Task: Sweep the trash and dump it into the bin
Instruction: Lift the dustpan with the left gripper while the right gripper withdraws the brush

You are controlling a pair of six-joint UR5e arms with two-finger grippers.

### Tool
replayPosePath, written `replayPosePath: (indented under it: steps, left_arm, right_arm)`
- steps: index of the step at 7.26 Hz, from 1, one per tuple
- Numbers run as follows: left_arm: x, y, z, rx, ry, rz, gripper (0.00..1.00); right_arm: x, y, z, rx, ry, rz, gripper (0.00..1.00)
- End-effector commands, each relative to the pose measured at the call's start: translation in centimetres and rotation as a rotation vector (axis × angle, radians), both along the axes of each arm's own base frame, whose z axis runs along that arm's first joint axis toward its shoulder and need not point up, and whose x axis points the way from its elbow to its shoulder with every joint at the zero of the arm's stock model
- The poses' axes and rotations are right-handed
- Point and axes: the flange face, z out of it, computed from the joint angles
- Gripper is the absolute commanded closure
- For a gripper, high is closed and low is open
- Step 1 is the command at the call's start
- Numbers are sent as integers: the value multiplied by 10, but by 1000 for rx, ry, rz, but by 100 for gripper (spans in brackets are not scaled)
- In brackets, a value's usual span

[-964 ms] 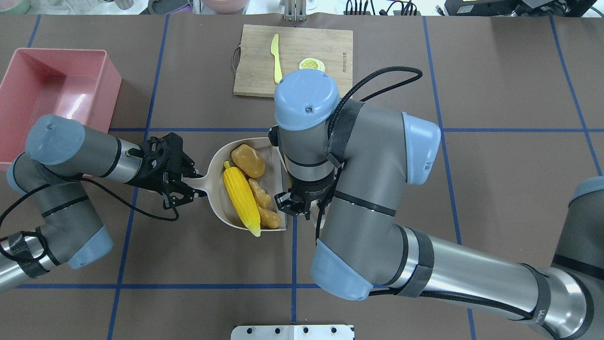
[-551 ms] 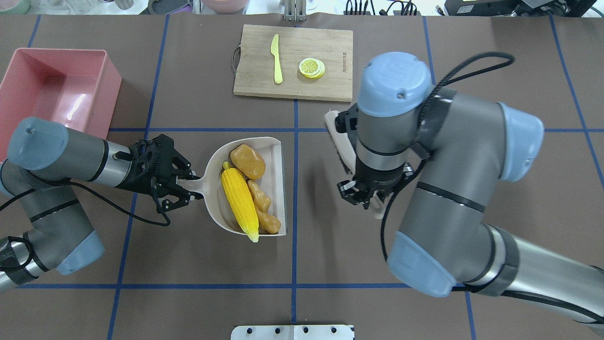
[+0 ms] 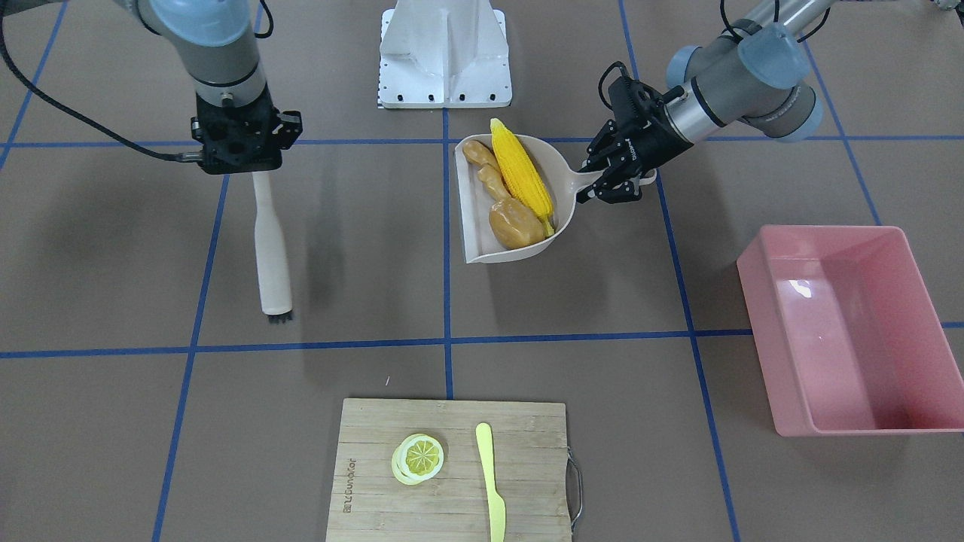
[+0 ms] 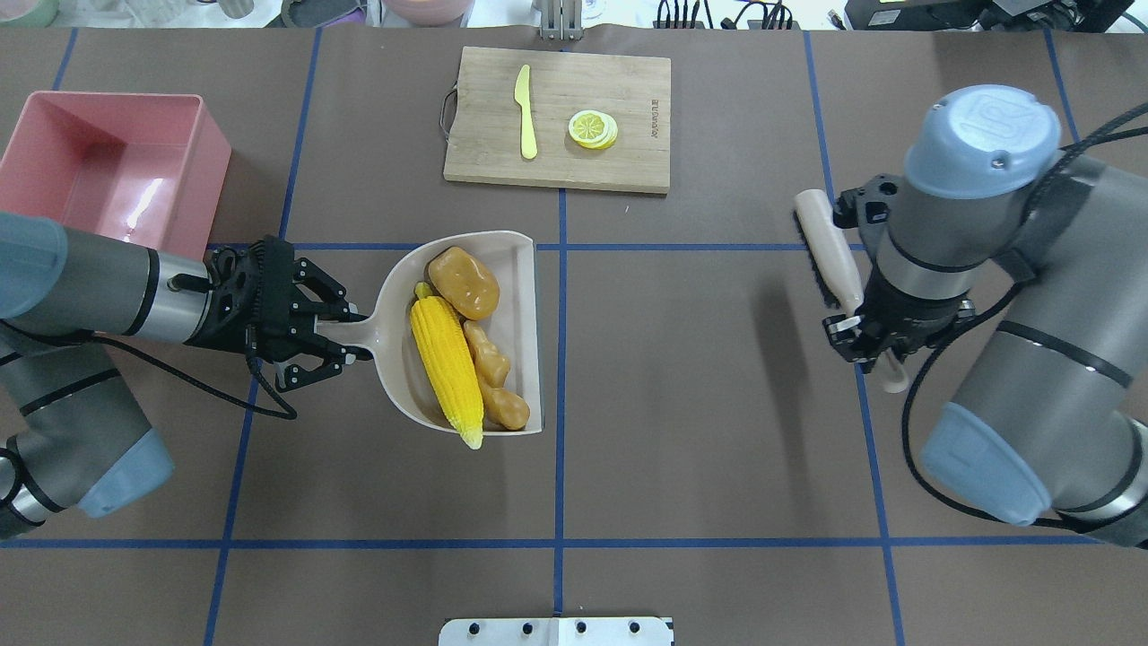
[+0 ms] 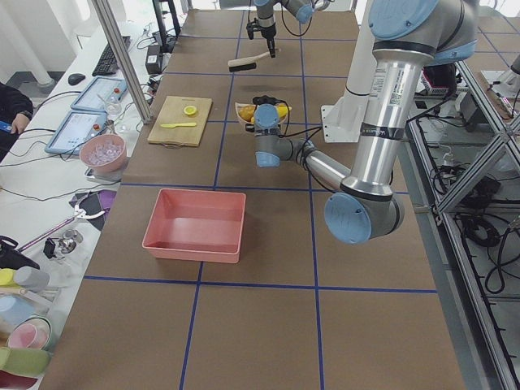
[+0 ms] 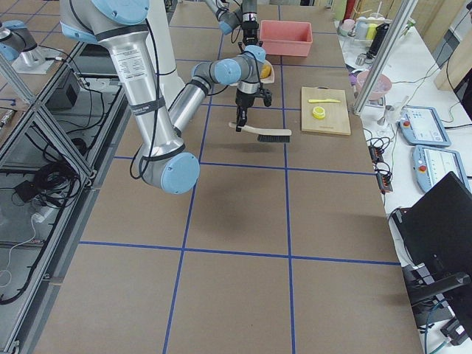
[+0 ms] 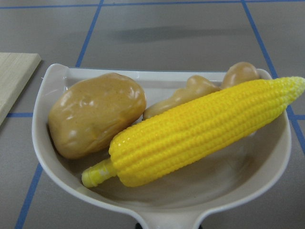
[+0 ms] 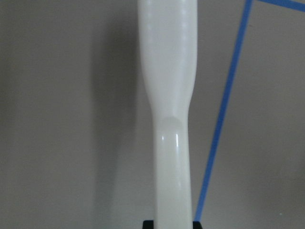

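In the overhead view, the left end effector is pinched on the handle of the beige dustpan, left of centre in the frame; in the pan lie the three pieces of trash: the yellow corn cob along the middle with its tip over the lower side wall, the brown potato at the upper end, and the tan ginger root between the cob and the pan's straight edge, touching the cob; the pink bin stands in the upper left corner, apart from the pan, and we see nothing in it; at the right of the frame the right end effector is clamped on the handle of a pale brush, held level above the table with its bristles down; at upper centre a wooden cutting board carries a yellow plastic knife and a lemon slice.
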Motion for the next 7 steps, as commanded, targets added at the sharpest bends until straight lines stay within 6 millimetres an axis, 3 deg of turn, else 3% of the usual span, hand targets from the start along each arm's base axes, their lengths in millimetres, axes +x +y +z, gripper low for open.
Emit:
replayPosePath:
  steps: [1, 2, 4, 5, 6, 7]
  left_arm:
    - [-22, -11, -7, 37, 45, -45, 76]
    - [-32, -19, -9, 58, 62, -100, 82]
    - [-43, -30, -9, 84, 95, -260, 96]
    - [-50, -37, -6, 79, 90, -307, 100]
    - [-61, -43, 1, 44, 83, -341, 100]
    - [-68, -45, 6, -132, 129, -360, 100]
  right_arm:
    - [76, 5, 93, 13, -4, 68, 100]
    - [115, 20, 138, 31, -28, 95, 100]
    - [191, 61, 205, 33, -114, 113, 100]
    - [217, 79, 222, 13, -168, 127, 100]
    - [230, 96, 246, 22, -175, 124, 100]
    - [236, 103, 273, 26, -180, 124, 100]
